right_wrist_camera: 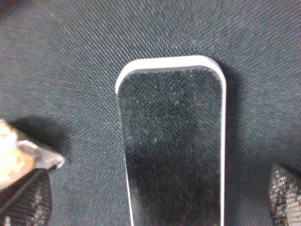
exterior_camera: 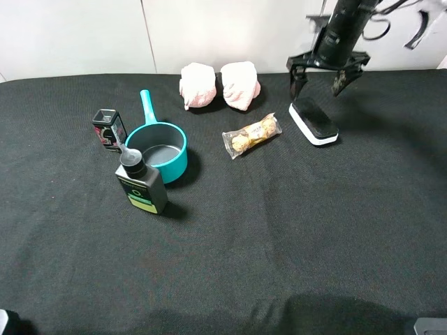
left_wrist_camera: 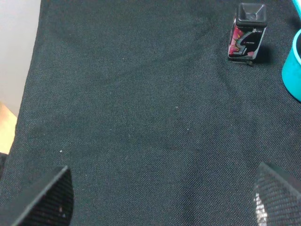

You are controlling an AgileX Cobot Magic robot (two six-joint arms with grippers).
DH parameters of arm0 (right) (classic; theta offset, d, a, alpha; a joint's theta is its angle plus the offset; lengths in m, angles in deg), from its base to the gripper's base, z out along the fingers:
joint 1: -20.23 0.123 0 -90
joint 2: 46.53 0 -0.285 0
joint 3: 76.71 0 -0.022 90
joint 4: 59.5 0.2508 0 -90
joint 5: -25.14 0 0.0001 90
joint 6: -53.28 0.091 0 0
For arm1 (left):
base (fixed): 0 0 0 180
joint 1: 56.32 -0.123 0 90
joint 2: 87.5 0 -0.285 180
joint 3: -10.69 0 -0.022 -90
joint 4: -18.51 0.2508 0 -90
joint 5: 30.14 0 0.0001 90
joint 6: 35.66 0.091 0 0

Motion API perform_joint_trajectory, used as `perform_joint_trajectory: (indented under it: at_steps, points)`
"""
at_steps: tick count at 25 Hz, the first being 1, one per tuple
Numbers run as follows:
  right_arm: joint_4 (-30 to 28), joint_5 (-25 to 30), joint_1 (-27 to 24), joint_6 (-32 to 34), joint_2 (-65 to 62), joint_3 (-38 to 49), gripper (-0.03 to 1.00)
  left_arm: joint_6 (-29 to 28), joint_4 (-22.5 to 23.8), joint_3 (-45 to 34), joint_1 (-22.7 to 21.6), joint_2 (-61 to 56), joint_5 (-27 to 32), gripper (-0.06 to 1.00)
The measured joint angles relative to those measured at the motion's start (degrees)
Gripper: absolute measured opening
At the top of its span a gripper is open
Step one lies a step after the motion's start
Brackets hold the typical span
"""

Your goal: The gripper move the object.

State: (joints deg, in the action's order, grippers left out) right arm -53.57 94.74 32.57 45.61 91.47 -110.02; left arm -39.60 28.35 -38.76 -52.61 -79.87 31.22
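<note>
1. Eraser (exterior_camera: 313, 121), black felt upward, lies flat on the black worktop (exterior_camera: 279, 230), right of a wrapped snack (exterior_camera: 251, 135).
2. Right gripper (exterior_camera: 318, 82) hovers above its far end, fingers (right_wrist_camera: 284, 195) spread wide, not touching.
3. Left gripper (left_wrist_camera: 162, 195) fingers also wide, far away.

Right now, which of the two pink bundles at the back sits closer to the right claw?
The right-hand pink bundle, beside the wrapped snack; the other bundle lies farther from the right claw, nearer the teal pot's handle.

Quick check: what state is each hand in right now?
Left hand: open, holding nothing.
Right hand: open, fingers either side of the board eraser, not gripping it.
</note>
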Motion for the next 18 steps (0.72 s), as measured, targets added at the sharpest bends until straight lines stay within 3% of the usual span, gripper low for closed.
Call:
perform_joint_trajectory:
  at_steps: [9,18]
  points:
    - [-1.6,0.0,-2.6,0.0,-11.2,1.4,0.69,0.0,0.0,0.0,0.0,0.0,0.0,0.76]
    - [-1.9,0.0,-11.6,0.0,-27.5,19.7,0.69,0.0,0.0,0.0,0.0,0.0,0.0,0.76]
